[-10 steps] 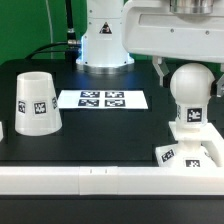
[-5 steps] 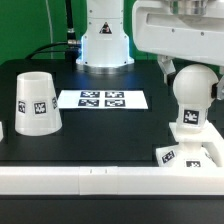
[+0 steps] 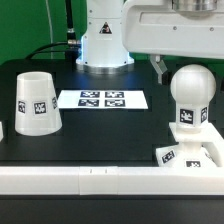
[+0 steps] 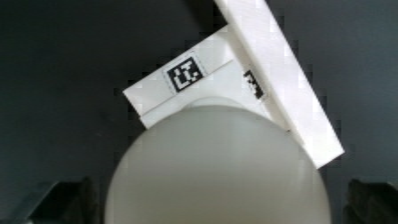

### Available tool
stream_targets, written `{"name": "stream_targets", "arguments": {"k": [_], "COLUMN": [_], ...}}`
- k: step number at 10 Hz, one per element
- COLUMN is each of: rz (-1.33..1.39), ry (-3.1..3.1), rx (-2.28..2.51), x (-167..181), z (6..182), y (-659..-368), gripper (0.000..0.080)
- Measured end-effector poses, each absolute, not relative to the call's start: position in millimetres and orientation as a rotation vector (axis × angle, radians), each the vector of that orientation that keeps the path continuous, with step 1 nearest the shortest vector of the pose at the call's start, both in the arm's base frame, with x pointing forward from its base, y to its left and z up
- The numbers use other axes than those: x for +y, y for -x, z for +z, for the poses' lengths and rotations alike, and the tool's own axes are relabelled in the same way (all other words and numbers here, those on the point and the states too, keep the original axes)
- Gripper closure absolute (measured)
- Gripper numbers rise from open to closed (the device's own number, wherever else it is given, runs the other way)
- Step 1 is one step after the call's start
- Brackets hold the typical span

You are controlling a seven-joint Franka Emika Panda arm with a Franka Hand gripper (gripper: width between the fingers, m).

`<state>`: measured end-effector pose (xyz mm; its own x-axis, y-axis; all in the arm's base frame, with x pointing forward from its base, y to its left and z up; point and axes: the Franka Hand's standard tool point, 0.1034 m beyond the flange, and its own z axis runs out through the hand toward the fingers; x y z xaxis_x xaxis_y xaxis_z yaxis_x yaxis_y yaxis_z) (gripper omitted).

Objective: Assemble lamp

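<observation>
Since half a second ago the arm's white housing has shifted toward the exterior view's left, and the bulb [image 3: 190, 92] under it has moved slightly the same way and now stands upright. The bulb stands on the flat square base [image 3: 203, 149], which lies at the exterior view's right, just behind the long white rail [image 3: 100, 181] along the table's front edge. In the wrist view the gripper [image 4: 214, 205] hangs straight over the bulb's rounded top, which fills the space between the two dark fingers [image 4: 63, 200]. They are spread wide, one on each side of the bulb. A thin dark gap seems to show at each side, and the fingers do not grip the bulb. The shade [image 3: 35, 103] stands mouth down, well apart at the exterior view's left. The marker board [image 3: 102, 99] lies flat between shade and bulb.
</observation>
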<state>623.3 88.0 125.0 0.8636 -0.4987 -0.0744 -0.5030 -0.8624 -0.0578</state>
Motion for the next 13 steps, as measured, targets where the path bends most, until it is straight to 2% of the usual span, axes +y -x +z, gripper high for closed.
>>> {"name": "stream_targets", "arguments": {"k": [6,13], "rz": [0.045,0.018], "ry": [3.093,2.934], "rx": [-0.046,-0.971], "x": [90.1,92.2], "z": [126.3,126.3], "y": [-623.7,-624.3], "gripper": [0.0101,0.0101]}}
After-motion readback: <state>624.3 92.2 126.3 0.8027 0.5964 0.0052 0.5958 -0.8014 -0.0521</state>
